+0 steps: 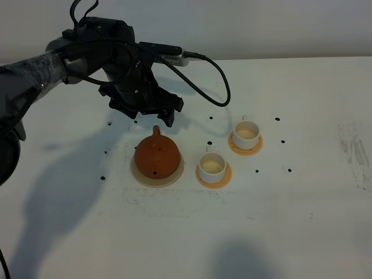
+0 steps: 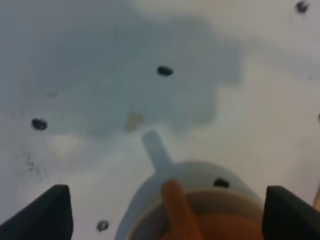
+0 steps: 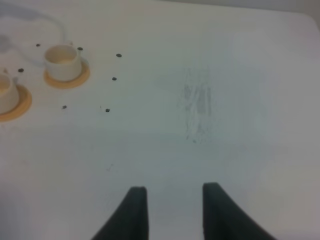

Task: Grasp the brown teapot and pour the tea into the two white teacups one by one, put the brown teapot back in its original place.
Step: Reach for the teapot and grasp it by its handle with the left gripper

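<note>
The brown teapot (image 1: 156, 156) is reddish-brown clay on a pale beige disc (image 1: 141, 176). The two white teacups (image 1: 212, 167) (image 1: 246, 133) hold pale cream insides and stand on orange-tan coasters (image 1: 201, 178). The tabletop (image 1: 302, 203) is white, speckled with small black dots (grey scuffs at right). The left arm (image 1: 110, 64) is black.

Teapot (image 1: 156, 157) looked like matt reddish-brown clay, smooth, no shine. It sat on a pale beige disc (image 1: 139, 174), flat and dull, maybe wood or card, couldn't tell. Two cups (image 1: 213, 167) (image 1: 246, 133) were smooth white, ceramic-looking, slight gloss. Coasters (image 1: 226, 177) under them were matt orange-tan. Table (image 1: 302, 221) was a matt white surface, scuffed and speckled with dark dots. My left gripper (image 1: 152, 113) was matt black plastic; my arm (image 1: 29, 72) was wrapped in wrinkled glossy film.
</note>
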